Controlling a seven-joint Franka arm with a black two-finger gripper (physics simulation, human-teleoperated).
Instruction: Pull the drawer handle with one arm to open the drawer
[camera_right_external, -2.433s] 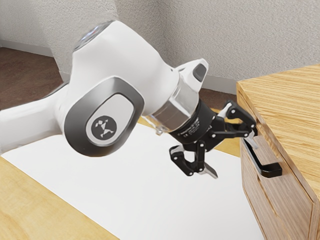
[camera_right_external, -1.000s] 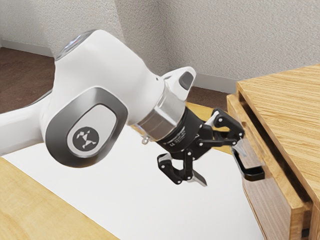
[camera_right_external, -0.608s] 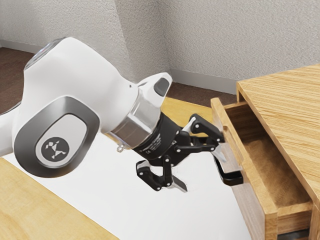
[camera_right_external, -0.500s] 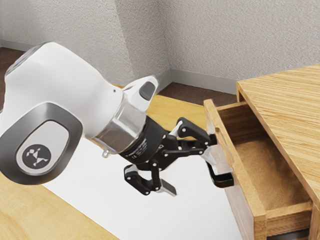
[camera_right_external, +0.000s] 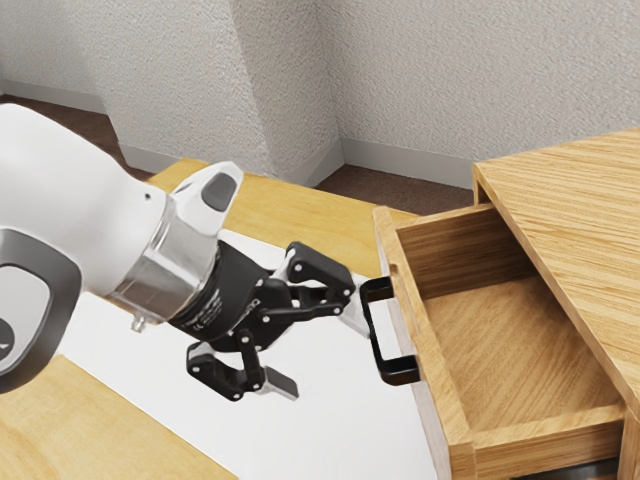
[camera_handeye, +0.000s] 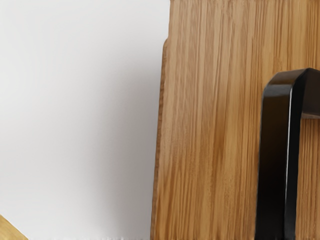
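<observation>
The drawer stands well out of its wooden cabinet in the right half of the exterior view, its bare wooden floor open to sight. Its black handle sits on the front panel, near the frame's centre. The pincer is spread wide open and grips nothing. Its upper finger reaches toward the right, its tip just beside the handle's bar; whether the two touch cannot be told. The lower finger hangs apart, over the white mat that covers the table. From the wrist, the drawer's front shows as upright wood grain with the handle at the right edge and the mat on the left.
</observation>
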